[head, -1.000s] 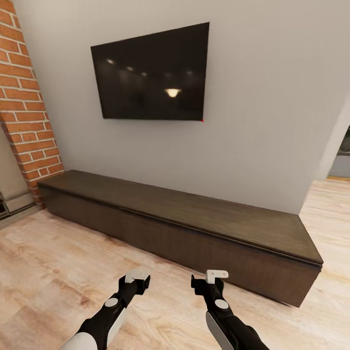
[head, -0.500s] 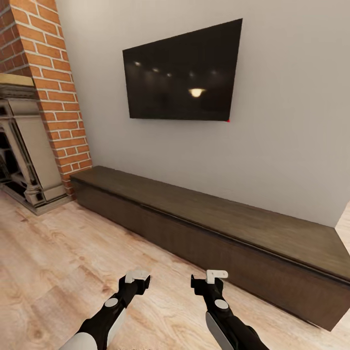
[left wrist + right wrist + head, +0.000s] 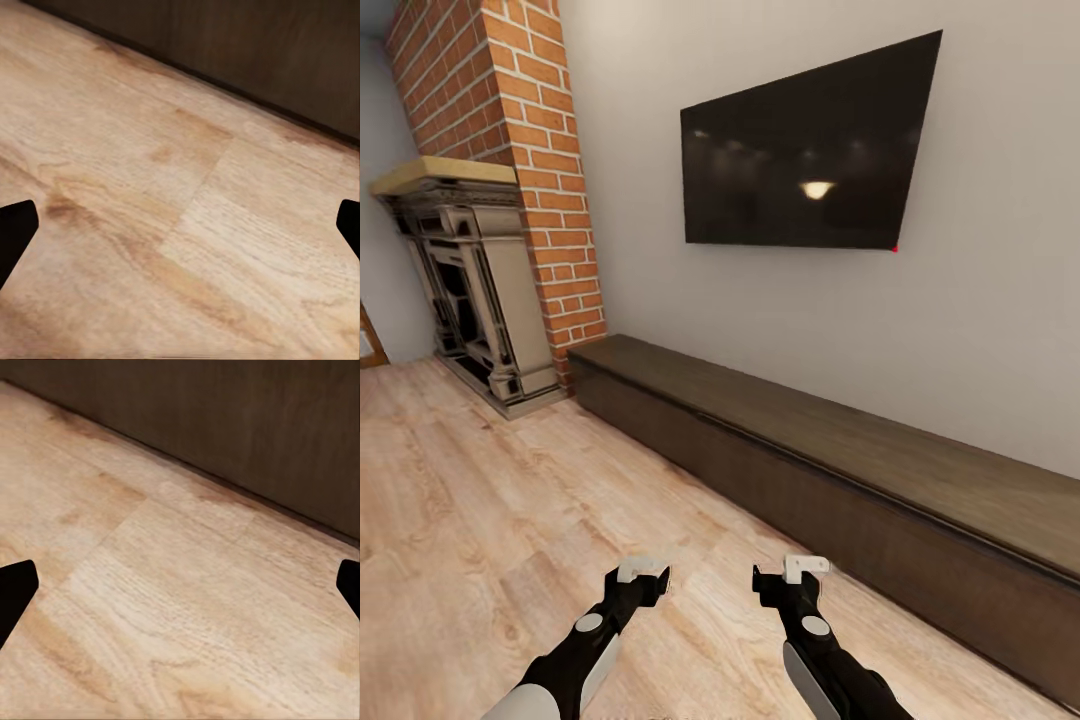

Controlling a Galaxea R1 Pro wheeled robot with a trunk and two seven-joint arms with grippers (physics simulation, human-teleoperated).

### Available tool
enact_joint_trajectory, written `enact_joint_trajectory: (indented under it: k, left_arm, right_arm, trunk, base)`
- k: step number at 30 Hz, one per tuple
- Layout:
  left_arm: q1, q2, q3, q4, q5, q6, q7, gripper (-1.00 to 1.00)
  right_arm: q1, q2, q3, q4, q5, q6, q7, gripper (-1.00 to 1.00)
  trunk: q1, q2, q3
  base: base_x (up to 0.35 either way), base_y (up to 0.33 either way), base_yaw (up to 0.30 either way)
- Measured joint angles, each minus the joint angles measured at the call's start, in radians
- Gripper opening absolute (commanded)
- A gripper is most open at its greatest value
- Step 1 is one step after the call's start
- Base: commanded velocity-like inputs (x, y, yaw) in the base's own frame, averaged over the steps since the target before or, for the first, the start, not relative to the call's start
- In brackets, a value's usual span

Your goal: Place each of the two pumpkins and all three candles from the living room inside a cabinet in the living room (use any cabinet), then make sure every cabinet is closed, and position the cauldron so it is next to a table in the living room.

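Observation:
The long, low dark-brown cabinet (image 3: 840, 450) runs along the pale wall under the TV, and its fronts are closed. My left gripper (image 3: 643, 575) and right gripper (image 3: 792, 572) hover side by side over the wood floor, just short of the cabinet. Both are open and hold nothing. The left wrist view has the left gripper (image 3: 180, 225) with its fingertips wide apart over the planks, and the cabinet front (image 3: 262, 45) lies beyond. The right gripper (image 3: 180, 585) is spread the same way before the cabinet front (image 3: 225, 420). Pumpkins, candles, cauldron and table are out of view.
A black TV (image 3: 810, 150) hangs on the wall above the cabinet. A brick column (image 3: 530, 180) and a grey fireplace (image 3: 470, 280) stand at the cabinet's left end. Light plank floor (image 3: 510, 500) stretches to the left.
The camera has turned left: TV and cabinet slid right in the picture, and the brick column and fireplace came into sight. Both arms keep the same pose.

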Motion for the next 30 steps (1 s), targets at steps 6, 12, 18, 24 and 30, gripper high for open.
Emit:
enact_joint_trajectory:
  k: [6,12,18,24,30]
  left_arm:
    - [0.000,0.000,0.000,0.000,0.000,0.000,0.000,1.00]
    - [0.000,0.000,0.001,0.003,0.000,0.000,0.000,1.00]
    - [0.000,0.000,0.001,0.004,0.000,0.001,0.000,1.00]
    - [0.000,0.000,0.001,0.007,0.001,0.001,0.000,1.00]
    - [0.000,0.000,0.002,0.008,0.001,0.002,0.000,1.00]
  right_arm:
    - [0.000,0.000,0.000,0.000,0.000,0.000,0.000,1.00]
    - [0.000,0.000,0.000,0.000,0.000,0.000,0.001,1.00]
    - [0.000,0.000,0.001,0.000,0.000,0.000,0.002,1.00]
    - [0.000,0.000,0.001,0.001,0.000,0.000,0.003,1.00]
    - [0.000,0.001,0.002,0.000,0.000,0.000,0.003,1.00]
  trunk:
    - [0.000,0.000,0.000]
    - [0.000,0.000,0.000]
    - [0.000,0.000,0.000]
    - [0.000,0.000,0.000]
    - [-0.001,0.000,0.000]
  base:
    - [-0.064,0.080,0.292]
    - [-0.033,0.204,0.292]
    - [0.016,0.280,0.292]
    - [0.146,0.268,0.292]
    - [0.227,0.226,0.292]
